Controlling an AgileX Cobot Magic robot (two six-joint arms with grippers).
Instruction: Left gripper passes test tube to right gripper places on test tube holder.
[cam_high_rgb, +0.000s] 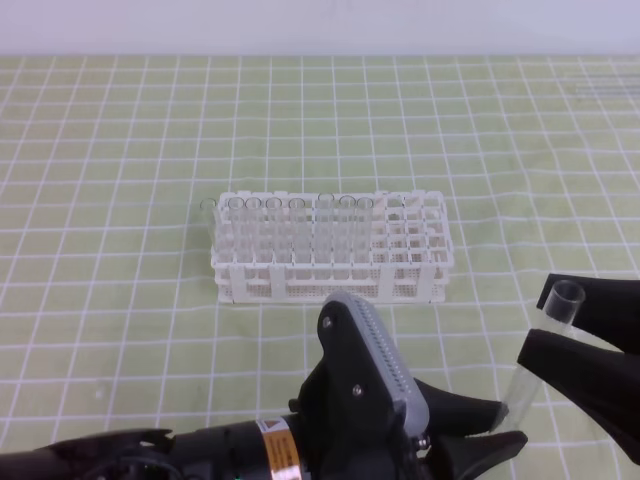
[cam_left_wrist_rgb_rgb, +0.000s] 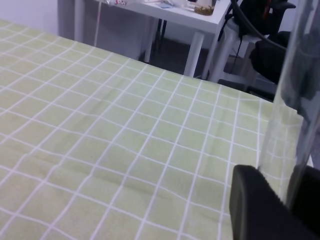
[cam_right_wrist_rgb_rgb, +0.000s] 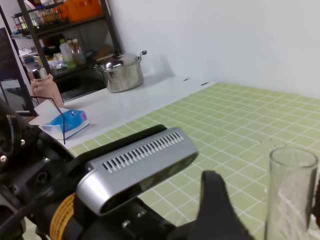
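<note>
The test tube (cam_high_rgb: 540, 350) stands nearly upright, tilted a little, at the front right, open rim up. My left gripper (cam_high_rgb: 503, 428) reaches in from the bottom middle and is shut on the tube's lower end; in the left wrist view the clear tube (cam_left_wrist_rgb_rgb: 292, 115) rises between its black fingers (cam_left_wrist_rgb_rgb: 257, 205). My right gripper (cam_high_rgb: 538, 328) straddles the tube's upper part from the right. In the right wrist view a gap shows between its finger (cam_right_wrist_rgb_rgb: 216, 205) and the tube (cam_right_wrist_rgb_rgb: 292, 195). The white test tube holder (cam_high_rgb: 420, 285) stands mid-table, apart from both grippers.
Several other clear tubes (cam_high_rgb: 290, 235) stand in the holder's left columns; its right holes are free. A green checked cloth (cam_high_rgb: 120, 200) covers the table. Off the table are a steel pot (cam_right_wrist_rgb_rgb: 121, 72), a shelf (cam_right_wrist_rgb_rgb: 60, 30) and a white desk (cam_left_wrist_rgb_rgb: 190, 15).
</note>
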